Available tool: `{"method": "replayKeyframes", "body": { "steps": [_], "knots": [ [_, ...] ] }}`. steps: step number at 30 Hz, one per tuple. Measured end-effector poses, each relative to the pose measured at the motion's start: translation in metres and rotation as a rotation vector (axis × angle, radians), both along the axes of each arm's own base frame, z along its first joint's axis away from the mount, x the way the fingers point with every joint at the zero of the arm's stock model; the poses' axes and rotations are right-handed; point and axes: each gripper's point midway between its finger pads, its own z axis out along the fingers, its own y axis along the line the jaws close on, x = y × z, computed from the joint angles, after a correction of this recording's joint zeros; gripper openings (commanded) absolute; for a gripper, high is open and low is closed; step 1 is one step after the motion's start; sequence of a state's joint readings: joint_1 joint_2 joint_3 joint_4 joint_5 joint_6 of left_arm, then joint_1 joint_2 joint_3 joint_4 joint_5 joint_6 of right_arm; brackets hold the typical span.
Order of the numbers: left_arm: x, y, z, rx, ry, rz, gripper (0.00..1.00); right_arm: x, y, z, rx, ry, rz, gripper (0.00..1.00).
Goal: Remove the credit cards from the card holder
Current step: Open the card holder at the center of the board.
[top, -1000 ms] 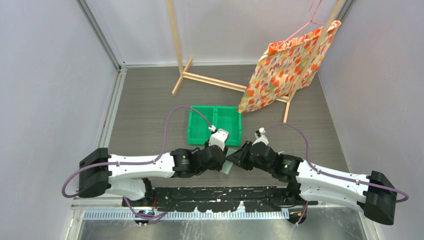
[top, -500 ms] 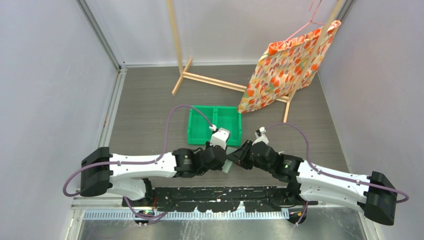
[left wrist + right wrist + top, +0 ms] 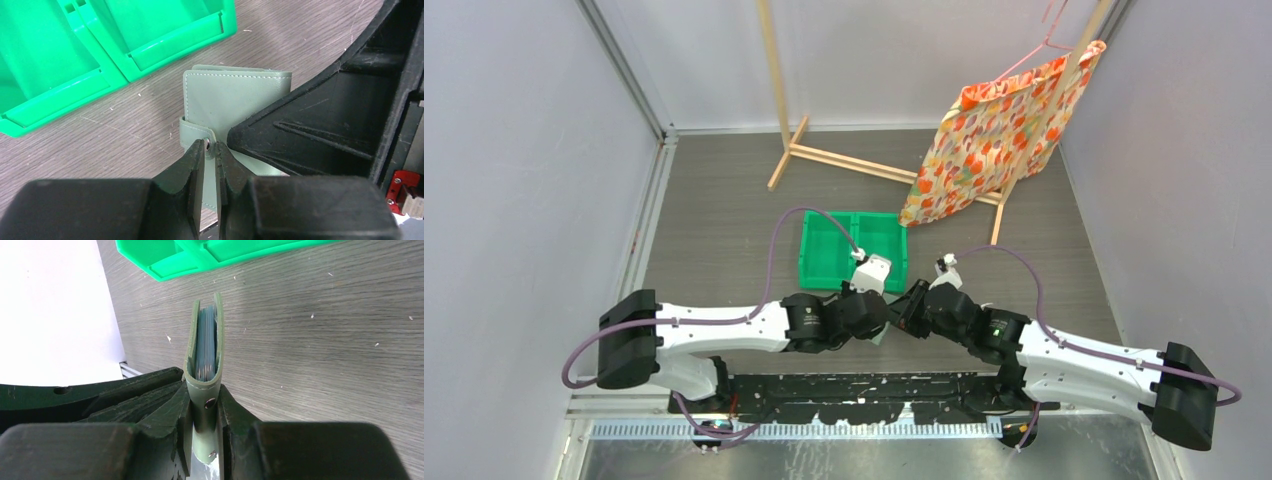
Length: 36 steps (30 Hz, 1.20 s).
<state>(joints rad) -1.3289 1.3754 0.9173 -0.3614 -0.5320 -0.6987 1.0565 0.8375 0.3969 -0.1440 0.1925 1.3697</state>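
Presently the right claw point(image 3: 204, 396) clamps the closed grey-green bifold card holder point(image 3: 235, 95); the left claw point(image 3: 210, 150) pinches its snap tab point(image 3: 195, 134). Next, likely: peel it away from the right claw.

Nudged the left arm point(image 3: 724, 330) rightward, keeping the left gripper point(image 3: 879, 318) at the card holder point(image 3: 235, 95), close against the right gripper point(image 3: 912, 308). Narrowed its jaws from a wide gap to a thin slit, pinching the holder's snap strap point(image 3: 192, 134). Hid most of the holder from the top view.
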Motion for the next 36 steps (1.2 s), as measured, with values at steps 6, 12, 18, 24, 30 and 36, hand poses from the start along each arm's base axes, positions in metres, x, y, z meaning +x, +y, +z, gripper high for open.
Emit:
{"method": "replayKeyframes", "body": {
  "steps": [6, 12, 18, 24, 30, 36],
  "knots": [
    [0.002, 0.0, -0.001, 0.023, -0.008, 0.012, 0.01, 0.001, 0.0, 0.0, -0.001, -0.004, -0.004, 0.01],
    [0.002, 0.0, -0.002, 0.027, -0.007, 0.014, 0.01, 0.0, -0.001, 0.0, -0.006, -0.005, -0.001, 0.01],
    [0.002, -0.001, 0.0, 0.015, -0.005, 0.014, 0.0, 0.0, -0.003, 0.002, -0.002, -0.008, -0.002, 0.01],
    [0.013, 0.023, -0.001, 0.051, -0.041, 0.121, 0.01, -0.003, -0.001, 0.014, 0.039, -0.03, 0.017, 0.01],
    [0.018, 0.055, -0.015, 0.132, -0.06, 0.201, 0.01, -0.007, 0.004, 0.02, 0.062, -0.039, 0.053, 0.01],
    [0.017, 0.073, 0.009, 0.048, -0.074, 0.229, 0.0, -0.011, 0.004, 0.017, 0.065, -0.054, 0.082, 0.01]
  ]
}}
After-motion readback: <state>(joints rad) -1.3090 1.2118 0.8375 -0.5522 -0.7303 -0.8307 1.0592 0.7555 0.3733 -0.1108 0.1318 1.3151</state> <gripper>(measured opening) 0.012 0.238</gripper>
